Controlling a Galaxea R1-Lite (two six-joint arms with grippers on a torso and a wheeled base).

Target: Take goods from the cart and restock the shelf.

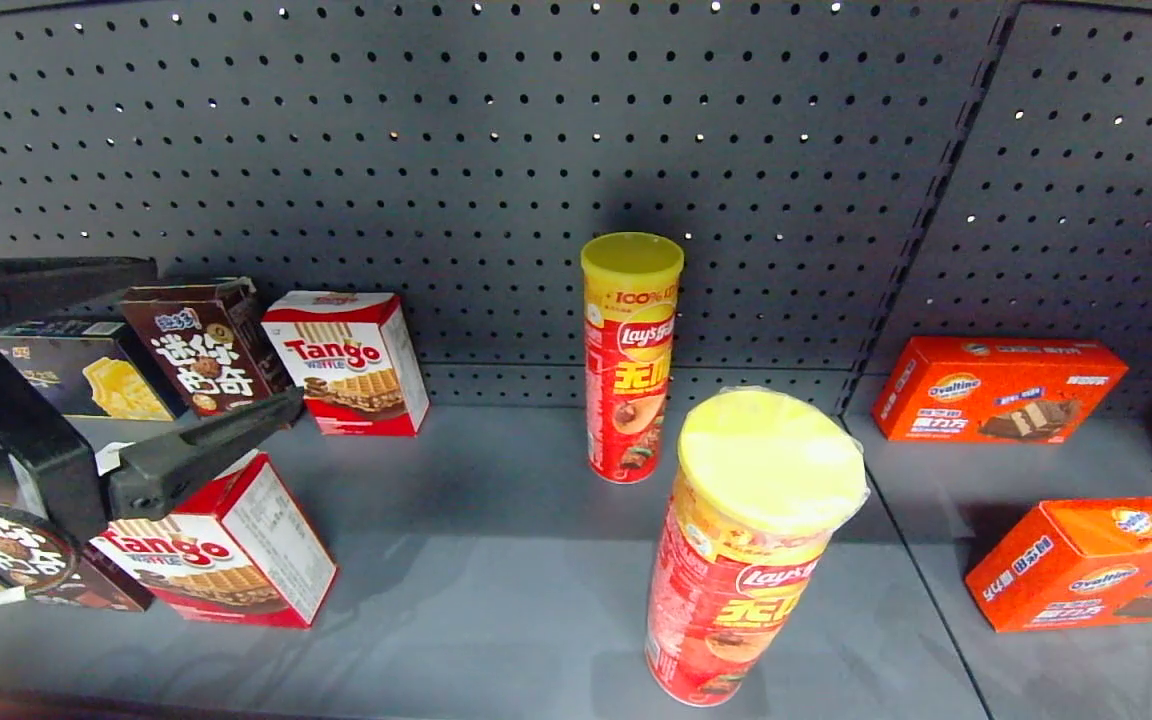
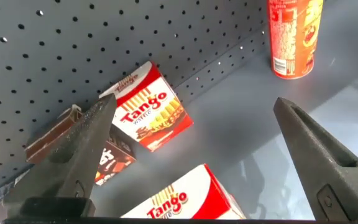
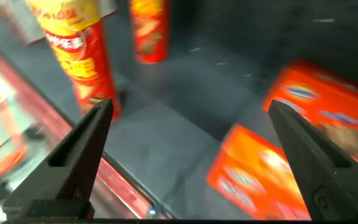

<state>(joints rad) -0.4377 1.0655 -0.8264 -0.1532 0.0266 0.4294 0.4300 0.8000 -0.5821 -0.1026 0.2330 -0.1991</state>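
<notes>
Head view: left end effector (image 1: pixel 226 333) sits at the left end of the shelf (image 1: pixel 496 600), spread wide, holding nothing. Front wafer box (image 1: pixel 226 555) stands just under its nearer finger; rear wafer box (image 1: pixel 356 360) is just past that fingertip, and the brown biscuit box (image 1: pixel 201 345) lies in line with the gap. Rear chip can (image 1: pixel 633 355) and front chip can (image 1: pixel 746 545) stand upright well off to its side, the far orange box (image 1: pixel 996 390) and near orange box (image 1: pixel 1086 560) farther still. Left wrist view: I see the fingers wide apart and the gap bare. The rear wafer box stands ahead against the pegboard back (image 2: pixel 55 43). The front wafer box is close beneath. One finger partly hides the brown biscuit box, and a chip can stands beyond the other. Right wrist view, blurred: right end effector (image 3: pixel 189 106) is wide open and empty over the shelf's front edge. The front chip can is just past one finger, the rear chip can farther ahead, and both orange boxes are beside the other finger.
</notes>
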